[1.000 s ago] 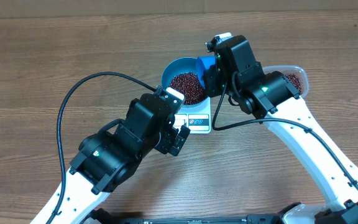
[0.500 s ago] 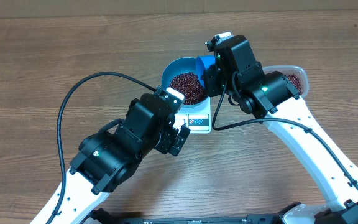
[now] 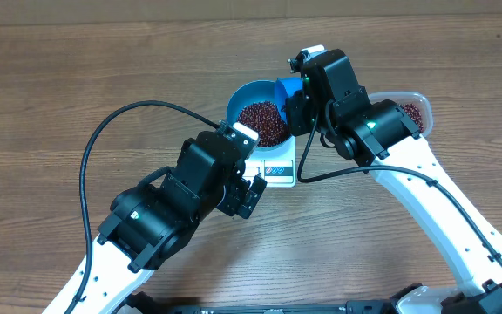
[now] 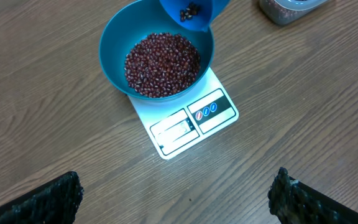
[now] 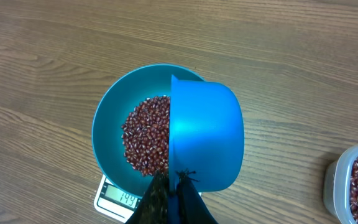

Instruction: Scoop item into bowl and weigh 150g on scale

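Overhead | scale (image 3: 279, 169) display faces left arm (image 3: 168, 209) | left fingers (image 4: 45, 200) spread | right fingers (image 5: 157, 202) pinch scoop (image 5: 205, 140)

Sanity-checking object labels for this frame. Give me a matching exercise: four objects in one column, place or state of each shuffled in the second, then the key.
Things
1. round bright-blue bowl
2. flat white square scale
3. small blue handled scoop
4. clear plastic tub

Place or state
A. under the bowl, display edge uncovered
B. on the scale, holding a heap of red-brown beans
C. standing apart from the scale, beans inside
D. gripped by the right gripper, tipped over the bowl

Pairs: 1-B, 2-A, 3-D, 4-C
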Tool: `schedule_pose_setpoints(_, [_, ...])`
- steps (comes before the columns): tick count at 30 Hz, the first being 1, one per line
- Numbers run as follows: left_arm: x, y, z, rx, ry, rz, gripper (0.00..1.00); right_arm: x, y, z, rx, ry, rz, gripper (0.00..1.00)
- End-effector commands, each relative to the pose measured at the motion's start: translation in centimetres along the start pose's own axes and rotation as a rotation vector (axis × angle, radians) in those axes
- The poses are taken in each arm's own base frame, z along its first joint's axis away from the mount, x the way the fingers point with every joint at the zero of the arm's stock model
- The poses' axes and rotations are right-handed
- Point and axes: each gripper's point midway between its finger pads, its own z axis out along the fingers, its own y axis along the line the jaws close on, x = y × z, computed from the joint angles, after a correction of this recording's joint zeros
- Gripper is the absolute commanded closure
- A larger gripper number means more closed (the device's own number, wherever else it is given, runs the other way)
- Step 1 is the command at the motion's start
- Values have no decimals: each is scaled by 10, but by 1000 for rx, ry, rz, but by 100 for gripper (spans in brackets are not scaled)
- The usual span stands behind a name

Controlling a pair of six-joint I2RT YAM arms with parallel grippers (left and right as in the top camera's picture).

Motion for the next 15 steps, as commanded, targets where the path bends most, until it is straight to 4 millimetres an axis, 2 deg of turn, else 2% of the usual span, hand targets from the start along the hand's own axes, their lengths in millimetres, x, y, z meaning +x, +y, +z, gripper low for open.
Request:
schedule_pose_setpoints(1, [4, -2, 4, 9, 16, -13, 0, -8, -1, -9, -2, -24, 0, 96])
schedule_pose_setpoints(12, [4, -2, 4, 9, 16, -13, 0, -10, -1, -8, -2, -33, 3, 96])
schedule_pose_setpoints(15, [4, -2, 4, 9, 16, -13, 0, -2, -2, -8, 6, -1, -4, 96])
